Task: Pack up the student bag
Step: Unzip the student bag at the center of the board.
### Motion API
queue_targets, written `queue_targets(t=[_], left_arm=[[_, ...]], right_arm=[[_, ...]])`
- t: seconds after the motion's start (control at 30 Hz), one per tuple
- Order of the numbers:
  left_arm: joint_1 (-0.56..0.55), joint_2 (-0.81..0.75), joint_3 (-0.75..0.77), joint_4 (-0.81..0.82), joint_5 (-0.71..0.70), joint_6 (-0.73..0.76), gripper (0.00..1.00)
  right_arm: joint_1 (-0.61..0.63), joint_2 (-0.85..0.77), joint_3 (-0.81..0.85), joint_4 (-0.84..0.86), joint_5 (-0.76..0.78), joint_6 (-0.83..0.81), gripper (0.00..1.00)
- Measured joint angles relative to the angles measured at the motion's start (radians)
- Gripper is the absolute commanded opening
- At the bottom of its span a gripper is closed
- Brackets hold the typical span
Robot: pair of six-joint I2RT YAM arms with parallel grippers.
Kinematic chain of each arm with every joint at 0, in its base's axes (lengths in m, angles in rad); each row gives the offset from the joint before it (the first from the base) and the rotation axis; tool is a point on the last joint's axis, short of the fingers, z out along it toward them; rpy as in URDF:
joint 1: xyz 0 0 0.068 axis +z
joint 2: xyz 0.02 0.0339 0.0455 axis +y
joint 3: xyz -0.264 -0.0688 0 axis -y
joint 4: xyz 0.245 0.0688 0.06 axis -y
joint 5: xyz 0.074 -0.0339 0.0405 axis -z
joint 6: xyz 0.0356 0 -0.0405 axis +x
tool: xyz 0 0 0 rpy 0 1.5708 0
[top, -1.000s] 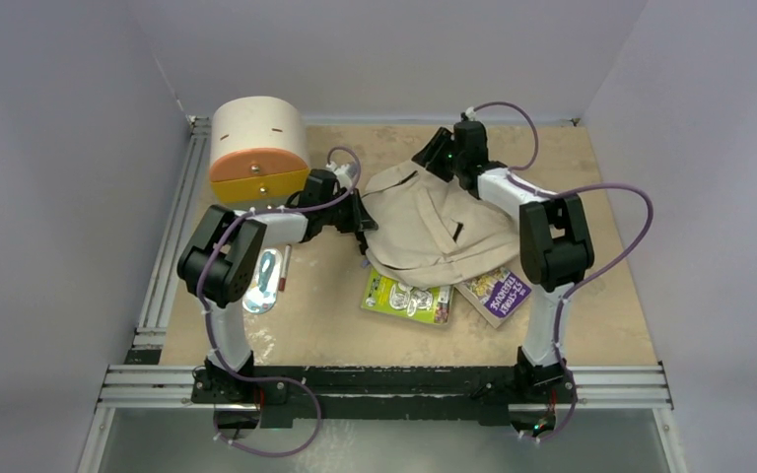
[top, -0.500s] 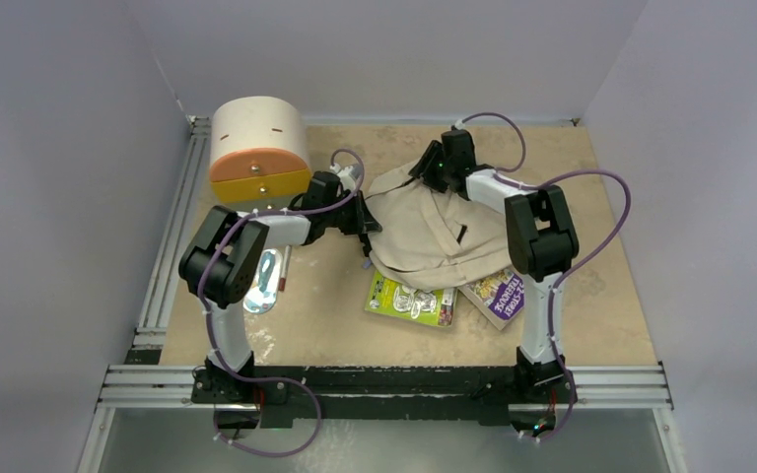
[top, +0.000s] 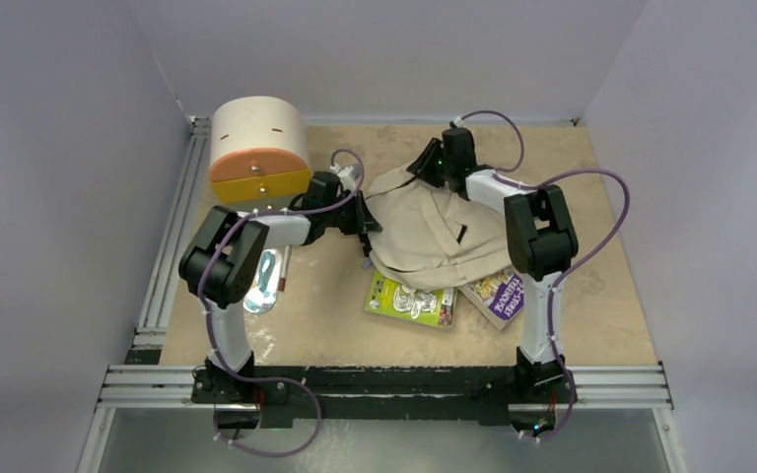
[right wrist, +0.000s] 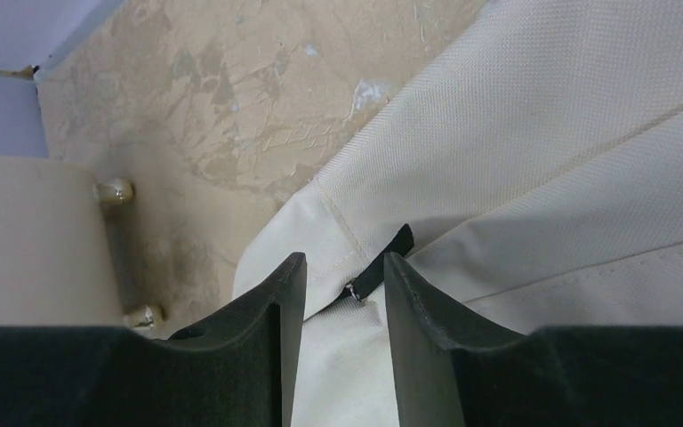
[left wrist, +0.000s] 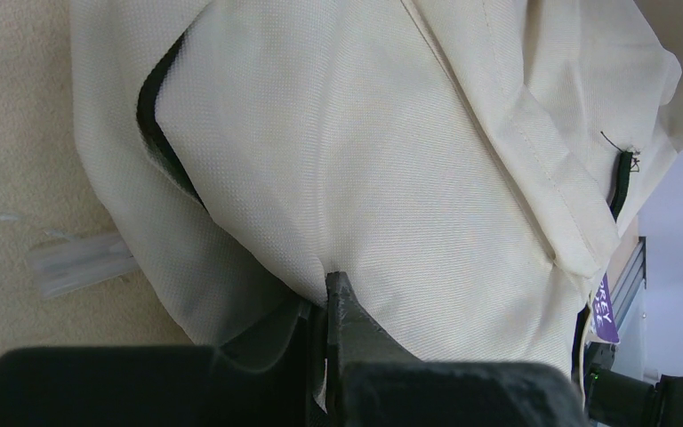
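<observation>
student bag, held at its left edge
left gripper clamps fabric; right gripper, at the upper edge, straddles the black zip tab, jaws apart.

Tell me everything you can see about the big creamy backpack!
The student bag is soft cream woven cloth with black zipper lines. It lies slumped and wrinkled on the table between the two arms. Its near edge overlaps a green book and a purple book. The left gripper pinches a fold of cloth at its left side. The right gripper, jaws apart, straddles a small black zipper tab at its far edge.
</observation>
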Motion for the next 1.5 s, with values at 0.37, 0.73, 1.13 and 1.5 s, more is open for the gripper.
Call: queue_targets(t=[0.37,0.73,1.13,1.5], left_arm=[[0.000,0.000,0.000,0.000,0.001,0.000,0.00],[0.000,0.000,0.000,0.000,0.003,0.001,0.00],[0.000,0.000,0.000,0.000,0.003,0.002,0.00],[0.000,0.000,0.000,-0.001,0.004,0.003,0.00]], right_arm=[[0.000,0.040,0.014,-0.003,0.008,0.006,0.45],[0.003,0.039,0.016,-0.006,0.103,0.005,0.49],[0.002,0.039,0.027,-0.024,0.163,-0.005,0.51],[-0.006,0.040,0.028,-0.013,0.071,0.010,0.46]])
